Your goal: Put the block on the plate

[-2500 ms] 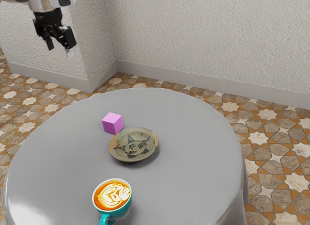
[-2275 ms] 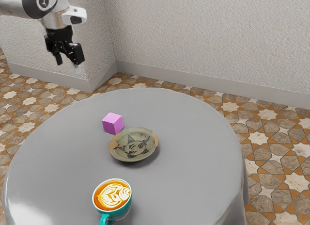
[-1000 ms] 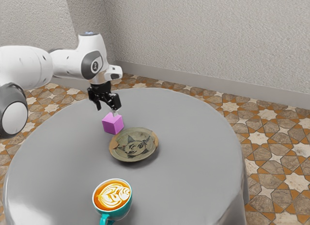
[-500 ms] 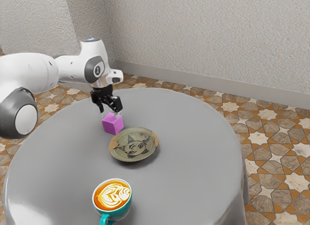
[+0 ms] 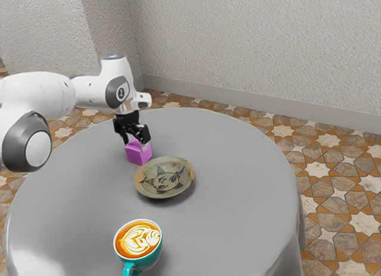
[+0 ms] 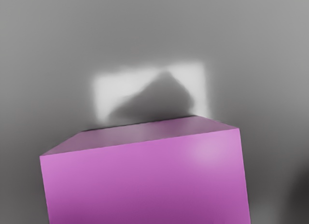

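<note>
My gripper [image 5: 136, 143] is low over the pink-purple block [image 5: 139, 156] in the exterior view, its fingers apart and reaching down beside the block's upper part. The block rests on the grey table. In the wrist view the block [image 6: 145, 180] looms large and close under the hand, one face and its slanting side in sight. The round plate [image 5: 164, 178], greenish-brown with a dark drawing, lies right beside the block, toward the cup.
A teal cup [image 5: 156, 262] of latte stands on the round grey table [image 5: 232, 187], beyond the plate from the block. A blurred dark shape cuts into the wrist view's edge. The arm reaches in from the exterior view's left.
From high at the exterior view's upper left, my gripper has travelled over to the block and, most recently, sunk lower around it. Block, plate and cup have not moved.
</note>
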You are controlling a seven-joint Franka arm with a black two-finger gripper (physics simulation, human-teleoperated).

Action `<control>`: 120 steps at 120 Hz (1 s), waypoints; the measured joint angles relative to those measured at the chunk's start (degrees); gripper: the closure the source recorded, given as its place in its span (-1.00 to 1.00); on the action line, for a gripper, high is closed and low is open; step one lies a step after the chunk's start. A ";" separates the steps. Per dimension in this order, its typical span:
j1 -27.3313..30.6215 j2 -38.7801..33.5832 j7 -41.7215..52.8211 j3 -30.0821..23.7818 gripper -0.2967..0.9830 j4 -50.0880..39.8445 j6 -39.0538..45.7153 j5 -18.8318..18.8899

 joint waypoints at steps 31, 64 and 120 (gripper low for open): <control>0.41 2.52 0.68 -0.70 -0.54 2.06 0.00 0.02; 0.91 4.29 1.21 -0.88 -0.40 3.24 0.01 0.05; 0.26 4.09 1.54 -0.34 -0.16 3.47 0.07 0.22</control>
